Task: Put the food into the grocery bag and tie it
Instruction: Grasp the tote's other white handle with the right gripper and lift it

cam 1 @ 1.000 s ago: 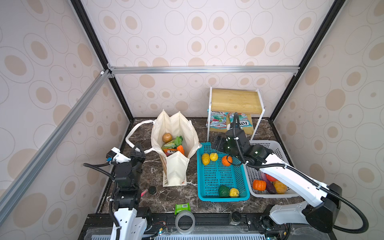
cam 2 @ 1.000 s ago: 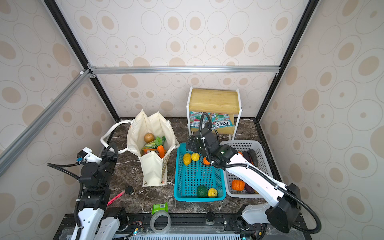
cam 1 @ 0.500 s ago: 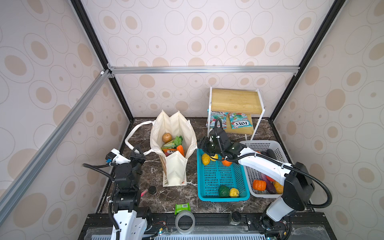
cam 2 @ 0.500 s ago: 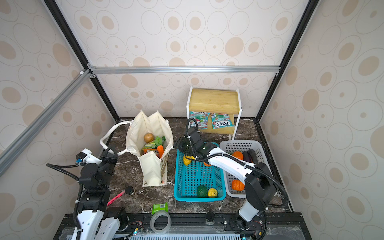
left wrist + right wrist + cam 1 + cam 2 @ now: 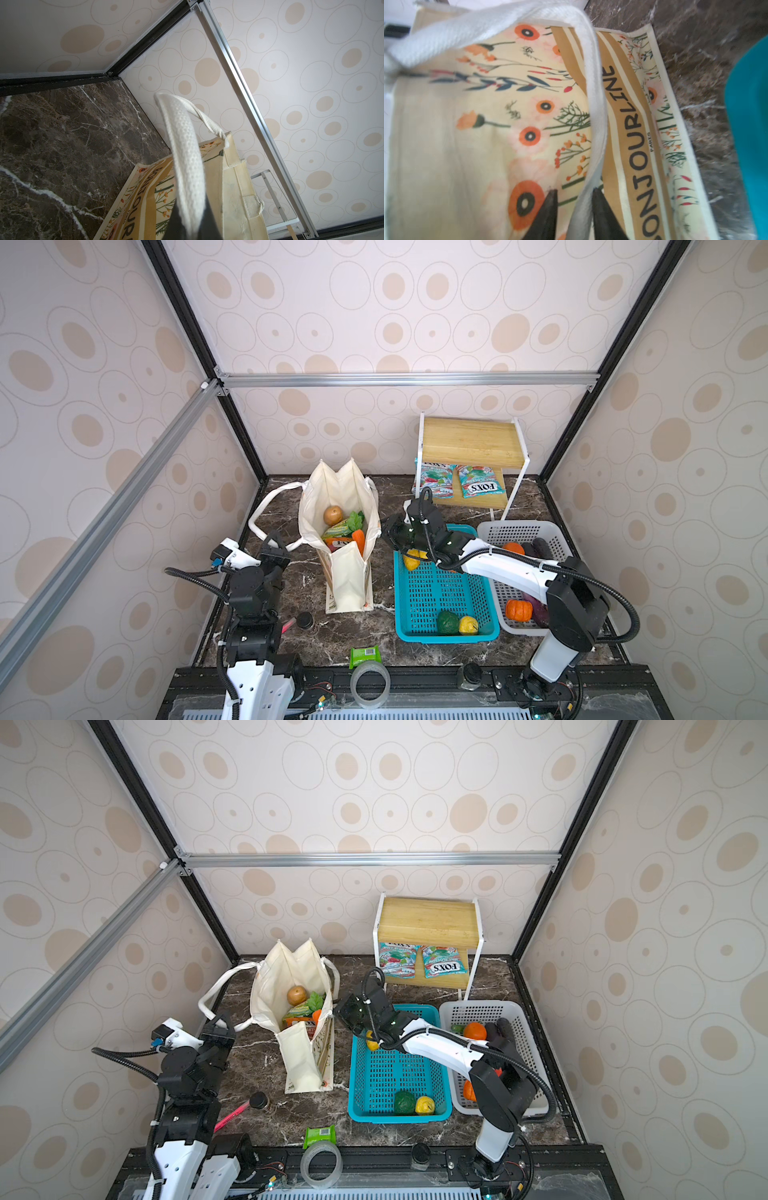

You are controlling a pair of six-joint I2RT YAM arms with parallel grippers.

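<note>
Left arm pose: rises from the front left corner of the bench (image 5: 374, 639), elbow folded, wrist aimed at the back wall, standing between the side wall and the grocery bag (image 5: 345, 585).
Left grip: the left pincer (image 5: 276, 543) is pressed together on the left handle (image 5: 185, 145), which arches from between its fingers up to the bag's rim.
Right arm pose: the upper link stands at the front right. The white forearm stretches low across the white basket (image 5: 515, 524) and the back corner of the blue basket (image 5: 440, 593), reaching to the bag's right side.
Right grip: the right pincer (image 5: 574, 190) straddles the right handle (image 5: 596, 104), one dark finger close on each side. Whether they squeeze it I cannot tell.
Bag: upright at left-middle, mouth open, with a potato (image 5: 333, 514), a carrot (image 5: 359, 540) and a green packet (image 5: 338, 526) inside.
Loose food: a lemon (image 5: 411, 562) lies in the blue basket just under the right wrist. Two snack packets (image 5: 457, 485) lie on the lower shelf of the rack (image 5: 469, 443).
Edges: the right pincer hangs beside the bag's printed side, near the blue basket's back corner.
Open room: a bare strip of bench runs between the bag and the blue basket. More lies behind the bag, toward the rack.
</note>
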